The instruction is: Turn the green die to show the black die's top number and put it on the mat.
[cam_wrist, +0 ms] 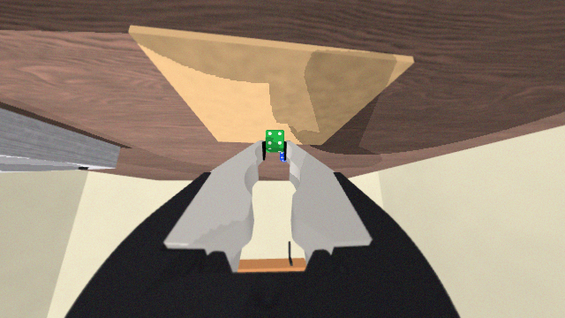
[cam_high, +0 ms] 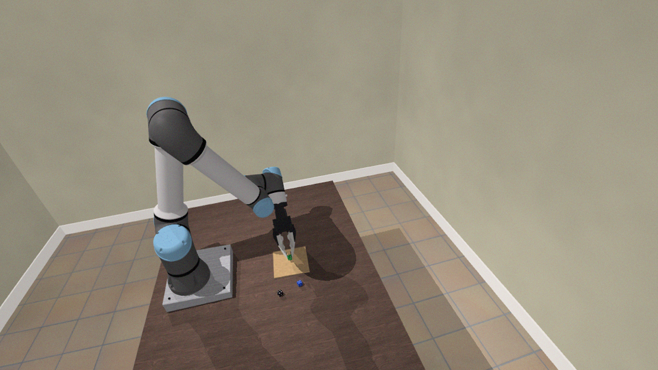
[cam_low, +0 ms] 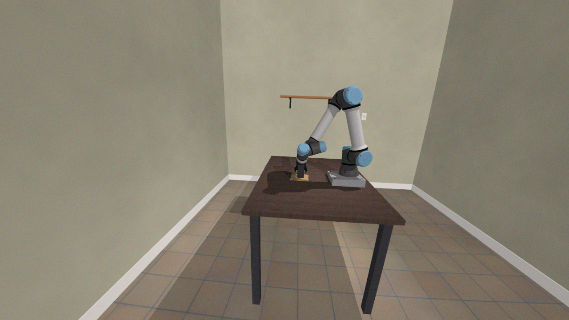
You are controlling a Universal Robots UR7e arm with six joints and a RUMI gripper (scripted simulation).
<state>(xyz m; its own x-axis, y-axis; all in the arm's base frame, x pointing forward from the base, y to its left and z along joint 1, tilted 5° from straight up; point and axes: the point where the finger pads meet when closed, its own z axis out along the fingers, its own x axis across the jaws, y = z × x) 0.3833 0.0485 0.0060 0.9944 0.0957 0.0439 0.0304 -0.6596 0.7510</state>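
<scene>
Green die, seen from the top, sat between the fingertips of the gripper, over the mat. The black die and blue die lay off the mat, near each other; the black one's upper number was too small to read surely.

In the exterior view the gripper was low at the mat, but none of the dice could be made out.

The wrist view showed the pincer clamped on the green die, a four-pip face turned toward the camera — whether its underside had cleared the mat, I could not tell.

Turning looked like the step in hand: the next move called for enough lift to roll it to the black die's number — then a flat set-down, fully on the mat
</scene>
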